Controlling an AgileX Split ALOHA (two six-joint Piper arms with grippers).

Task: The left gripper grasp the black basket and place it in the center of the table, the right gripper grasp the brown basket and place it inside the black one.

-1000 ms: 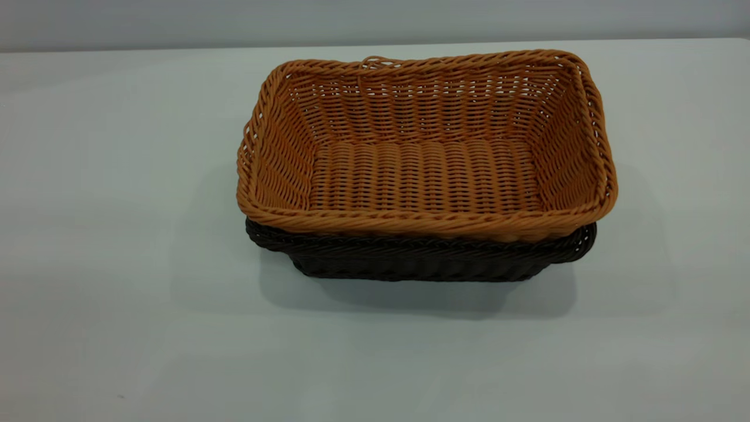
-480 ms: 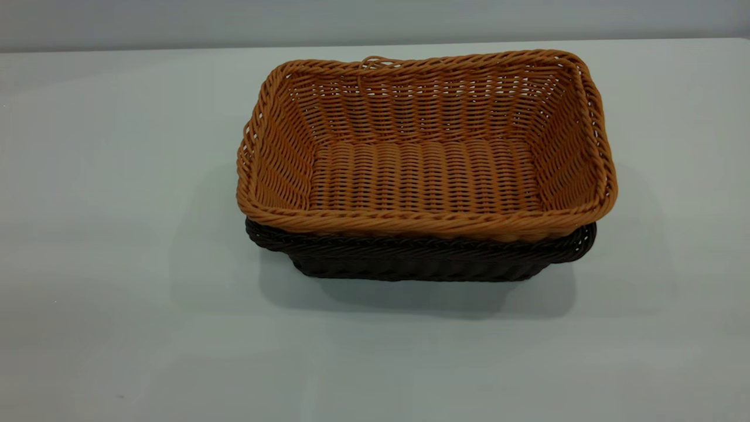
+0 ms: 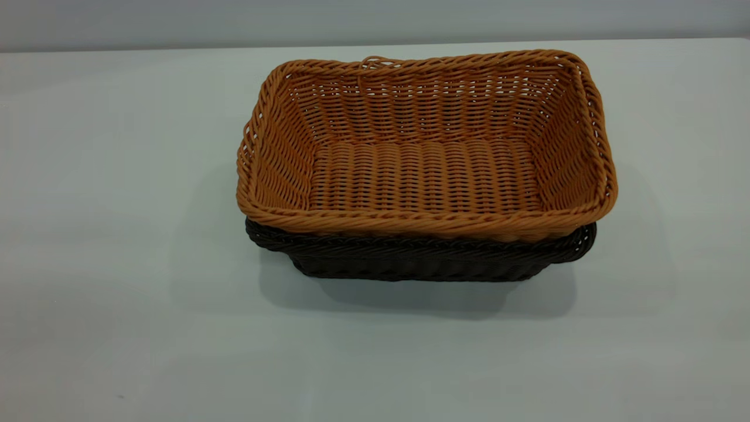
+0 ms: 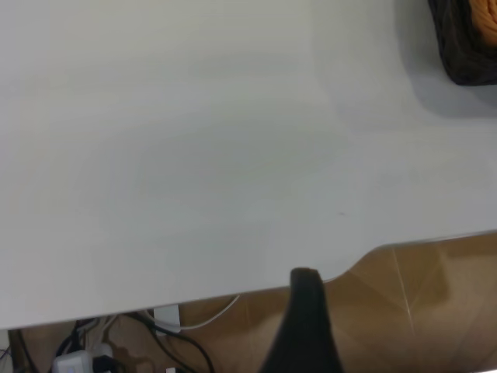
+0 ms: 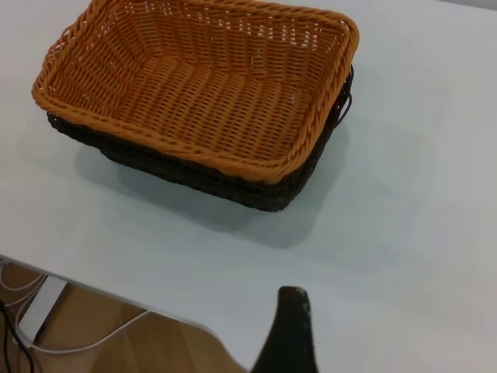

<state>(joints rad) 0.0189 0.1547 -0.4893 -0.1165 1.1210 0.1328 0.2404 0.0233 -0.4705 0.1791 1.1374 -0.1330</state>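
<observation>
Left gripper (image 4: 304, 326) shows only as one dark blurred finger over the near edge of the wide pale grey-white smooth table (image 3: 117, 234); can't tell finger state. Rectangular orange-tan woven wicker brown basket (image 3: 426, 170) sits nested inside the rectangular dark brown-black woven black basket (image 3: 419, 261), mid-table, well apart from both grippers. Right gripper (image 5: 287, 334) also shows one dark finger above the table edge, baskets beyond it, untouched; finger state unclear.
</observation>
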